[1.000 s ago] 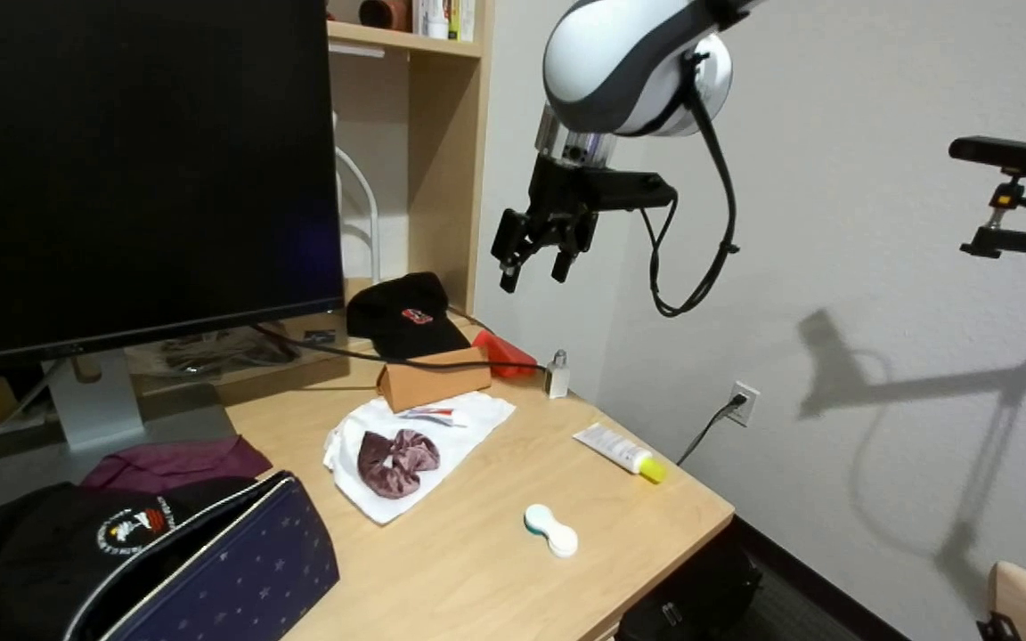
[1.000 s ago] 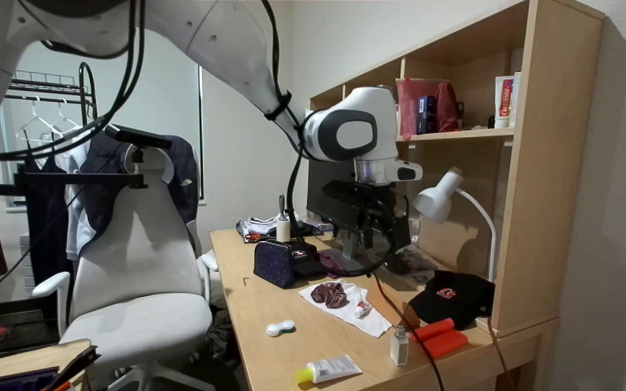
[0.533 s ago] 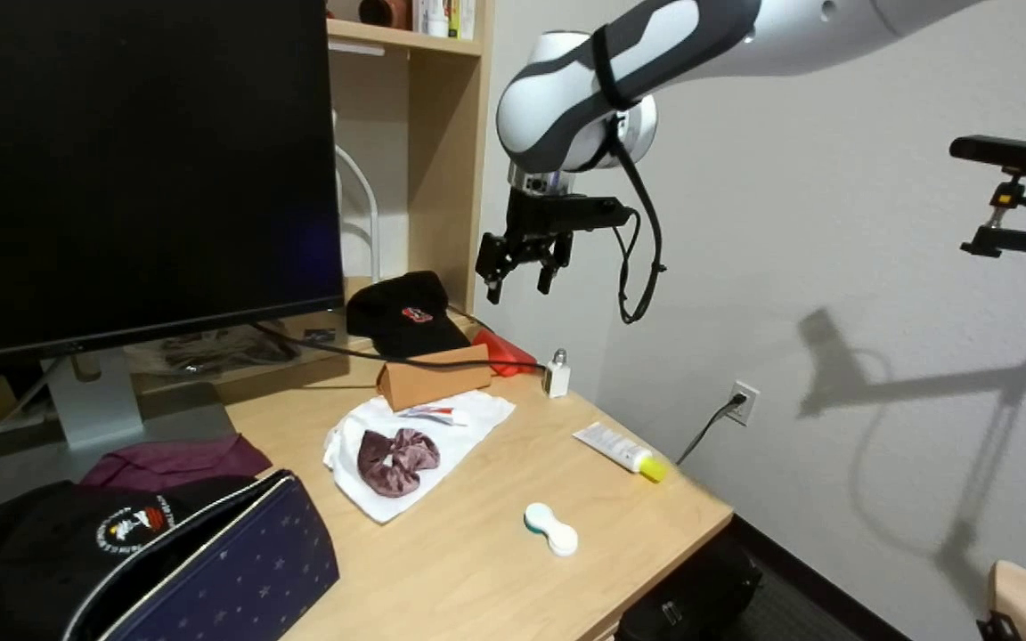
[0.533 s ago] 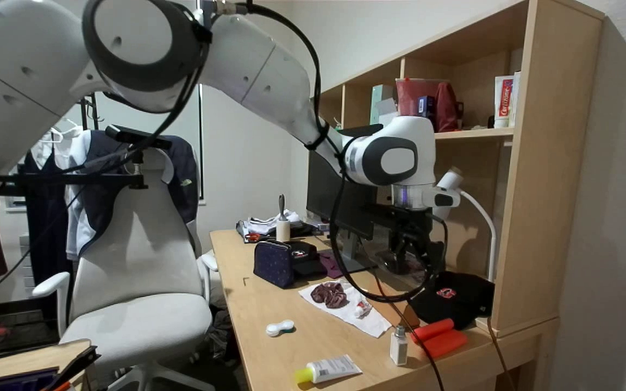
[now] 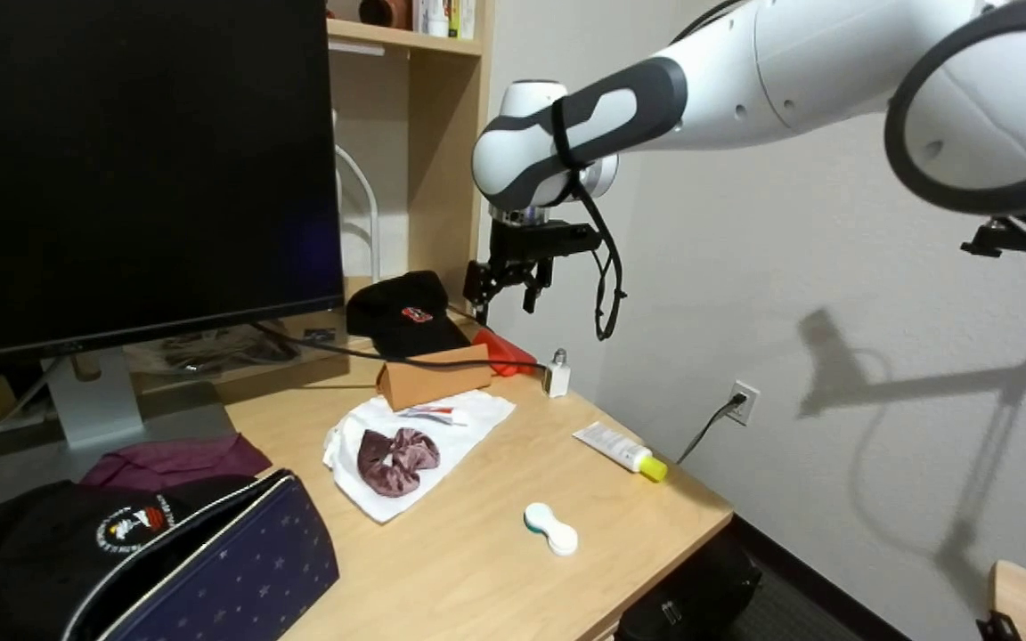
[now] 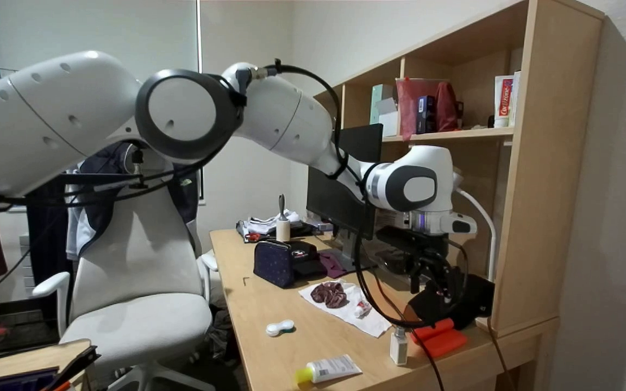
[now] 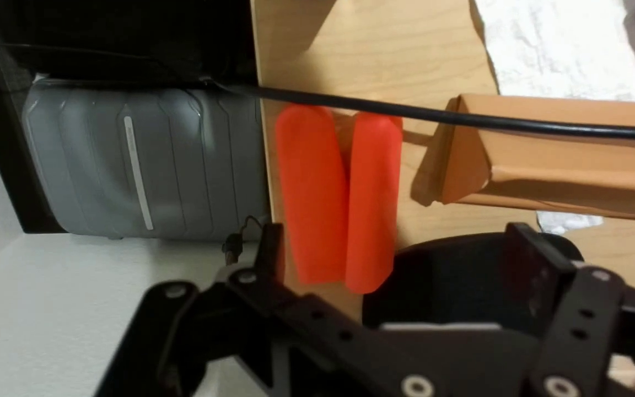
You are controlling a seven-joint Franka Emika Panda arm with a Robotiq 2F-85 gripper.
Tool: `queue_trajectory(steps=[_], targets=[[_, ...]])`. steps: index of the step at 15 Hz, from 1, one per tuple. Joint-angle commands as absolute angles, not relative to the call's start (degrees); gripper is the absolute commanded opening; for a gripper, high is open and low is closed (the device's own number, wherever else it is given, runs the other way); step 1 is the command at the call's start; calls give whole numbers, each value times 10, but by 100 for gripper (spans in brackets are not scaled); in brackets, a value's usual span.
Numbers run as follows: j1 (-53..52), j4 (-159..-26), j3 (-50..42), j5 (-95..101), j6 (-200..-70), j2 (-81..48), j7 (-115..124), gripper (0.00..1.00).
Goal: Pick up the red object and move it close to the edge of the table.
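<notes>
Off-white walls [image 5: 789, 267] rise behind the wooden table [image 5: 477, 570], which carries a monitor [image 5: 139, 160]; a chair [image 6: 139, 271] stands near it. In the wrist view, a grey suitcase [image 7: 97, 165] shows past the table's edge. Near the work zone lie a black cap [image 5: 402, 312] and an orange box [image 5: 437, 378]. Your hand [image 7: 398, 248] hangs above the table, fingers [image 7: 269, 248] apart, with nothing gripped. The current step appears to be the approach, ahead of the grasp. The red object [image 7: 317, 193] lies just beside one edge; whether that edge is the intended one cannot be told. Next, you should centre it between the fingers, since the wrist view shows it off toward the suitcase side, then lower. Caution: the cable [image 7: 433, 114] crossing its end may snag.
</notes>
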State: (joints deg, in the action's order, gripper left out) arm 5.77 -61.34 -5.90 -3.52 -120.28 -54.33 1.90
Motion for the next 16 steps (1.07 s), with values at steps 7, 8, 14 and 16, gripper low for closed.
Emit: queue_trajectory(steps=[7,8,14,16], targets=[[90,-461,-25,-43,-1144,-646,-9,100],[94,-453,-21,-46,-1140,-652,-11,100],[109,-427,-8,-47,-1137,-676,-14,100],[107,-422,-6,-44,-1134,-681,-21,74]])
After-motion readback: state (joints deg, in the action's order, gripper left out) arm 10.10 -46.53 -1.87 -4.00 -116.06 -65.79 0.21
